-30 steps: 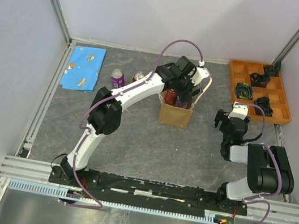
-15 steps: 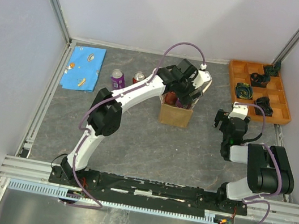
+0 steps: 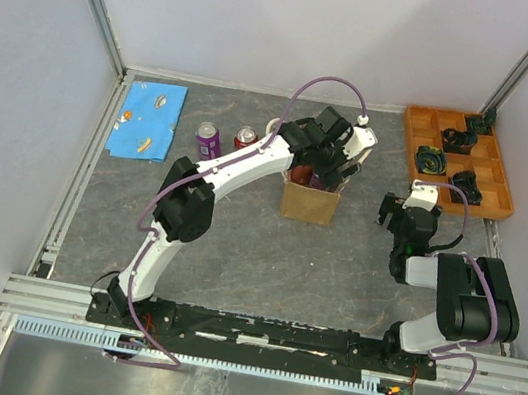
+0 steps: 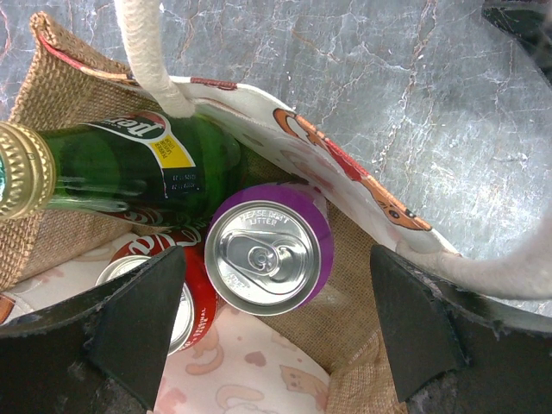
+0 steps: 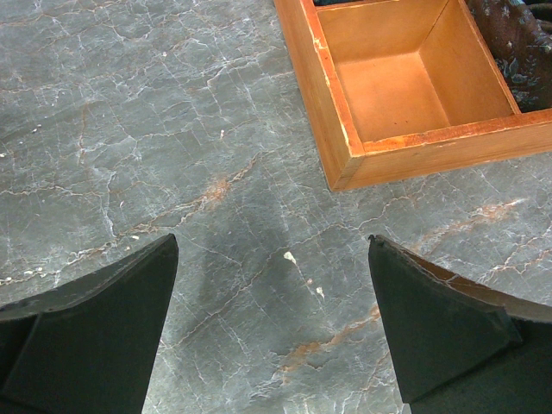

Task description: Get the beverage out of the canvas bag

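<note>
1. Grey marbled bench [image 3: 236, 244], and the left hand [image 4: 272, 257] has just edged further over the canvas bag [image 3: 310, 203].
2. Its fingers are spread wide, straddling the purple can [image 4: 289, 220] standing inside the bag. Nothing is gripped yet, so a grab looks imminent.
3. Right hand [image 5: 272, 250] is released too, parked beside the orange tray [image 5: 379, 95].

A blue printed cloth [image 3: 147, 119] lay flat in the upper left of the top view. A purple can [image 3: 209, 138] and a red can [image 3: 246, 137] stood upright just right of it, side by side and apart from the cloth. An orange compartment tray [image 3: 409, 146] occupied the upper right, with small dark objects [image 3: 432, 160] of indeterminate type in several compartments. All rested on a grey marbled table [image 3: 236, 244].
</note>
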Available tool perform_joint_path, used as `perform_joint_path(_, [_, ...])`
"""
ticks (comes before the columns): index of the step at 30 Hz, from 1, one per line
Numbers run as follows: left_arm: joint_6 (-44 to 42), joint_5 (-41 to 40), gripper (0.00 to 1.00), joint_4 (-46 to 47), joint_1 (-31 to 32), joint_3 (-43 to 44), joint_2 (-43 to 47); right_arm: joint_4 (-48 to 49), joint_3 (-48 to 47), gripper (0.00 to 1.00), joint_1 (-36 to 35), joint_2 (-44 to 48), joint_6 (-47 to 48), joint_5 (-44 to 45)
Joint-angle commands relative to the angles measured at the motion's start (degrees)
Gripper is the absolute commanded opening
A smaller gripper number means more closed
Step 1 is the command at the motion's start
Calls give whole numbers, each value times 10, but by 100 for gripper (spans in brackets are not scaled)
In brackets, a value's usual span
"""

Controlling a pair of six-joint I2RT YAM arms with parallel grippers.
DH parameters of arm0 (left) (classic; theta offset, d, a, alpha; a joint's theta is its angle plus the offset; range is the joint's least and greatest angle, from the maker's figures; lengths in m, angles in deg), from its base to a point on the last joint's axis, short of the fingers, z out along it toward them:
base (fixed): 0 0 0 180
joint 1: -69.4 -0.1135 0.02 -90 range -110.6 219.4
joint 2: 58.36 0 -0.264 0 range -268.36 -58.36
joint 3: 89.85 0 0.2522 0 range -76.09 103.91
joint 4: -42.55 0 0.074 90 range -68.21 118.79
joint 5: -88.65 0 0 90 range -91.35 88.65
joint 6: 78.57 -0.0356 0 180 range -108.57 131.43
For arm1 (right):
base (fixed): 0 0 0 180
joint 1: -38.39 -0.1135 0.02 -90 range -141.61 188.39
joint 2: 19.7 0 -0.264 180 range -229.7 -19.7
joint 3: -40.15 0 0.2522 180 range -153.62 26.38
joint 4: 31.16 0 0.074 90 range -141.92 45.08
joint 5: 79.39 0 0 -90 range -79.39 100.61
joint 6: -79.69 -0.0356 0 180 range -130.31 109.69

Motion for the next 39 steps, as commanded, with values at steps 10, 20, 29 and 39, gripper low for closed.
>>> perform_joint_path(10, [-27,6,93,17,4,-9,14,16,-15,99,2,5,1,-4])
perform_joint_path(20, [-20,24,91,16,4,-28,-12,16,-15,99,1,6,1,-4])
perform_joint_path(29, [-21,42,91,28,3,-37,-40,16,-15,99,1,6,1,-4])
perform_joint_path(39, [-18,43,85,20,2,-43,-71,16,-15,99,2,5,1,-4])
